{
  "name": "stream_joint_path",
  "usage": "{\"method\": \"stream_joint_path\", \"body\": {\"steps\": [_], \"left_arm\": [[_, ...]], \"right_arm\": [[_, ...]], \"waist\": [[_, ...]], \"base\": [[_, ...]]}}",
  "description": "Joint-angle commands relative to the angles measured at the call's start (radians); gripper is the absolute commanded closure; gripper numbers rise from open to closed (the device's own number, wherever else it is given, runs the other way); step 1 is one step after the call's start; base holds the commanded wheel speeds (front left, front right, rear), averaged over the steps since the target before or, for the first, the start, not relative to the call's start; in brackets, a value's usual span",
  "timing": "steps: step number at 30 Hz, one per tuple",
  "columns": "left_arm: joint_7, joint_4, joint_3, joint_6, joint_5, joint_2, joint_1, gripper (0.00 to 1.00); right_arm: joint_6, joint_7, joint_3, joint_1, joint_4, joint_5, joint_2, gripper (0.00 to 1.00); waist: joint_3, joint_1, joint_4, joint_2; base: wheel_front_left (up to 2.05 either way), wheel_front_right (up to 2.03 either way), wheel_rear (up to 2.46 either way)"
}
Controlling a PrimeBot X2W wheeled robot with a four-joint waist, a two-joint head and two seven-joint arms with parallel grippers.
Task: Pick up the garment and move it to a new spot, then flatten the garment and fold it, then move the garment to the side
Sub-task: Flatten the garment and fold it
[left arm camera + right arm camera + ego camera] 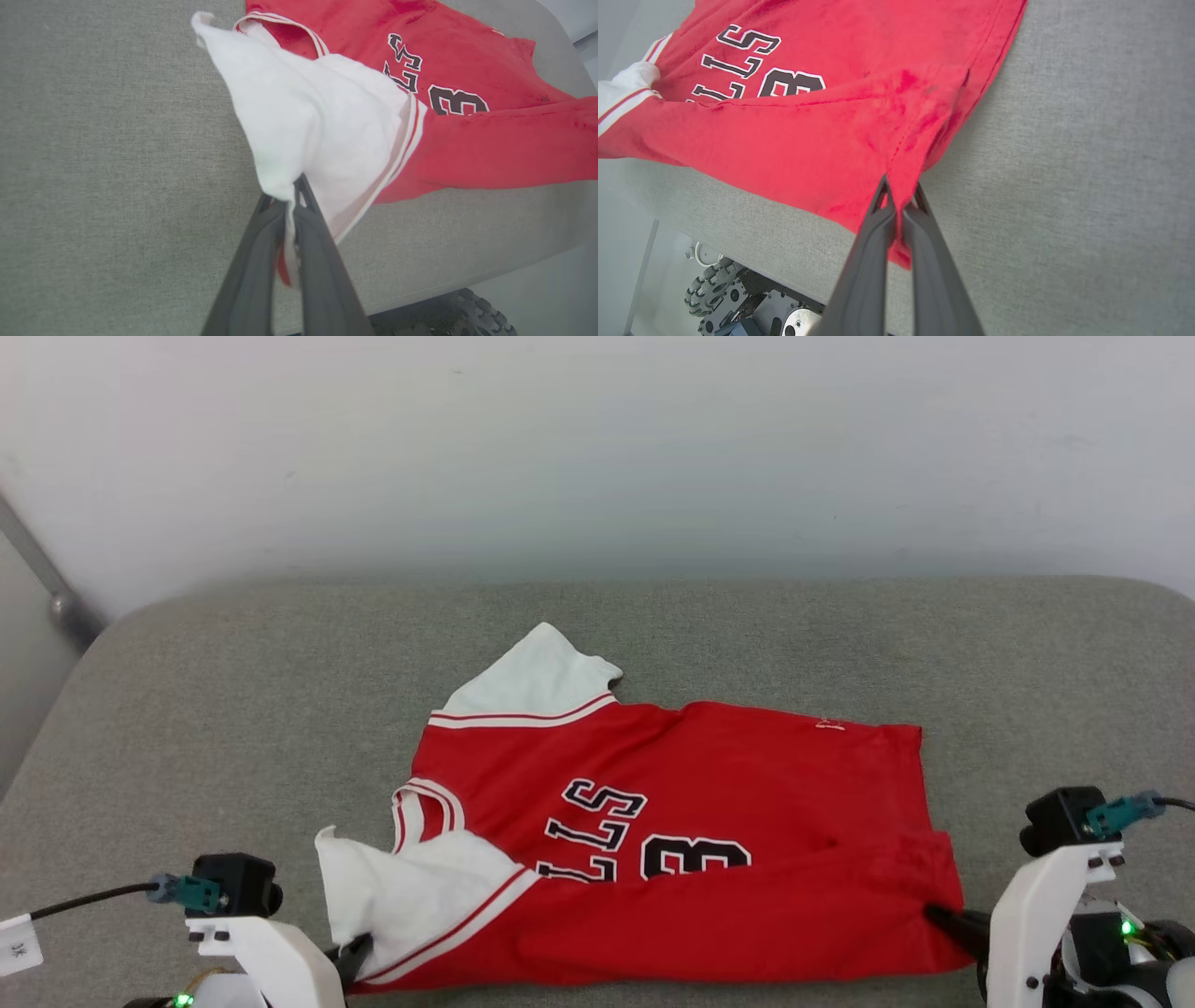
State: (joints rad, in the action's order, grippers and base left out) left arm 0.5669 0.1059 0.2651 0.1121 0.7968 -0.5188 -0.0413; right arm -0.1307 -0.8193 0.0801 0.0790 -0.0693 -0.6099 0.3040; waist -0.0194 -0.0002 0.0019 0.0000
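Grey cloth covers the tabletop (233, 691) by a white wall (597, 448). On it lies the red garment (709, 775), near the front edge. The left fingers (315, 261) are pinched tight on its white sleeve (317, 116). The right fingers (873, 261) are pinched tight on its red bottom corner (901, 186).
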Motion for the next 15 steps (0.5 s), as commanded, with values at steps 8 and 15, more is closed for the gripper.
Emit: {"method": "stream_joint_path", "body": {"steps": [8, 15], "left_arm": [[-0.006, -0.066, 0.007, 0.005, 0.042, 0.045, -0.020, 0.17], [-0.054, -0.171, -0.004, -0.022, 0.037, 0.060, 0.038, 0.00]], "right_arm": [[0.000, 0.062, -0.032, -0.085, -0.037, 0.041, -0.036, 0.97], [0.000, 0.246, 0.011, -0.071, -0.081, 0.067, -0.031, 0.00]], "waist": [[0.018, 0.0002, -0.013, 0.0000], [0.070, 0.0002, -0.042, 0.0000]], "base": [[0.00, 0.00, 0.00], [0.00, 0.00, 0.00]]}}
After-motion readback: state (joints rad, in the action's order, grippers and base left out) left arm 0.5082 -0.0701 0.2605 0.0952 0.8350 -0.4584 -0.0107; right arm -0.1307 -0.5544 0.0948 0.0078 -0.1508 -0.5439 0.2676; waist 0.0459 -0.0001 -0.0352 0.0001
